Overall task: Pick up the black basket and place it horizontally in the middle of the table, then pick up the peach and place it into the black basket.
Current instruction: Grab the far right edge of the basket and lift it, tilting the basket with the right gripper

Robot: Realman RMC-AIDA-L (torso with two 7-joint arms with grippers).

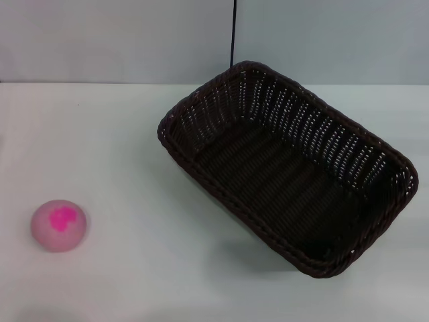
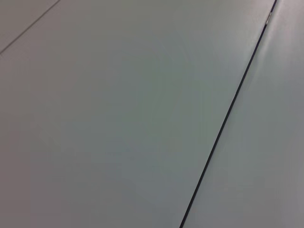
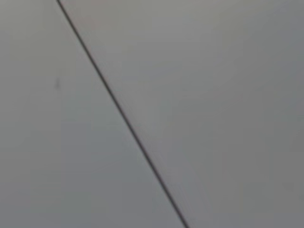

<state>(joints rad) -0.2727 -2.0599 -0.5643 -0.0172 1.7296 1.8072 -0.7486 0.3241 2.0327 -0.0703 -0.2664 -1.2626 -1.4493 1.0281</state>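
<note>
The black basket point(image 1: 288, 164) stands on the white table point(image 1: 134, 147) right of the middle, turned diagonally, its long axis running from the far middle to the near right. It is empty. The peach point(image 1: 59, 225), pale pink with a magenta blotch, lies on the table at the near left, well apart from the basket. Neither gripper shows in any view. Both wrist views show only a plain grey surface crossed by a thin dark line.
A grey wall point(image 1: 120, 40) with a thin dark vertical seam point(image 1: 233, 33) rises behind the table's far edge. The wrist views show a grey panel point(image 2: 118, 118) and another grey panel point(image 3: 213, 95), each with a dark seam.
</note>
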